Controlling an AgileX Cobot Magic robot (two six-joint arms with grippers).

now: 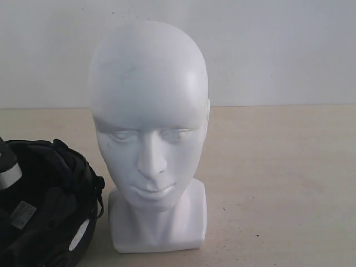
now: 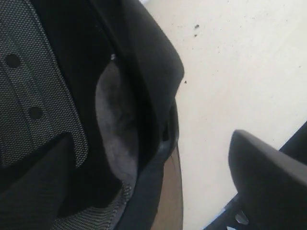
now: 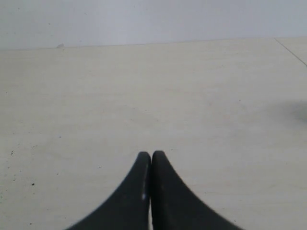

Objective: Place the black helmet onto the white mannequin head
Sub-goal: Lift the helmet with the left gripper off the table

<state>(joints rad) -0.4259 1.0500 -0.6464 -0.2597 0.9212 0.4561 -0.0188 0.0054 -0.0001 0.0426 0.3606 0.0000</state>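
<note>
Grasp stage | black helmet lies lining-up on table, just beside base of white mannequin head | left gripper spread wide astride helmet rim, nothing clamped | right gripper pinched together, empty | seat rim deep between jaws before closing; expect shell to tip.

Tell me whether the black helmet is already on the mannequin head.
No, the black helmet sits on the table beside the white mannequin head, whose crown is bare.
</note>
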